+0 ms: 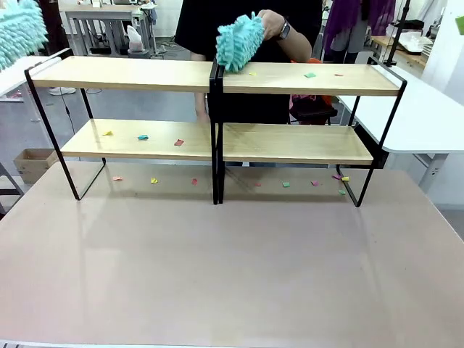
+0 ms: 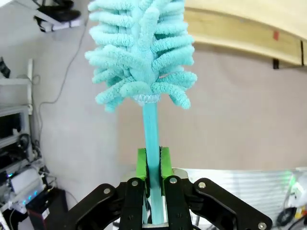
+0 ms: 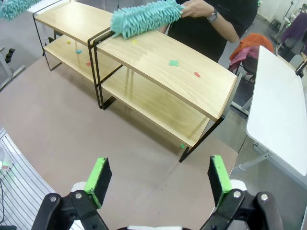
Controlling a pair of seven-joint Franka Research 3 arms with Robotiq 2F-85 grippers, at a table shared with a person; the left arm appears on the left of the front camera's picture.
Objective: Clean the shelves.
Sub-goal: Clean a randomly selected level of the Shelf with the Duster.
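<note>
Beige table (image 1: 232, 275) carries the shelves (image 1: 123, 72) along its far edge, spanning almost from the left edge to the right. Nearest, the right tool (image 3: 158, 175) hangs over the table's right side with its jaws spread wide and nothing between them. The left tool (image 2: 153, 163) is clamped on the thin handle of a teal duster (image 2: 141, 52), whose fluffy head is raised off the far left corner, apart from every board. Small coloured scraps (image 1: 154, 180) dot the table in a line under the shelves. The lower left board has three more scraps (image 1: 143, 136), while the lower right board and the upper left board look bare. On the upper right board a few scraps (image 1: 310, 74) lie toward the middle and right end. At that board's left end a person's hand (image 1: 272, 24) presses a second duster (image 1: 239, 42) onto the wood. I judge the cleaning partly done at best: the upper right and lower left boards need sweeping, and the robot's duster has not yet reached a shelf.
</note>
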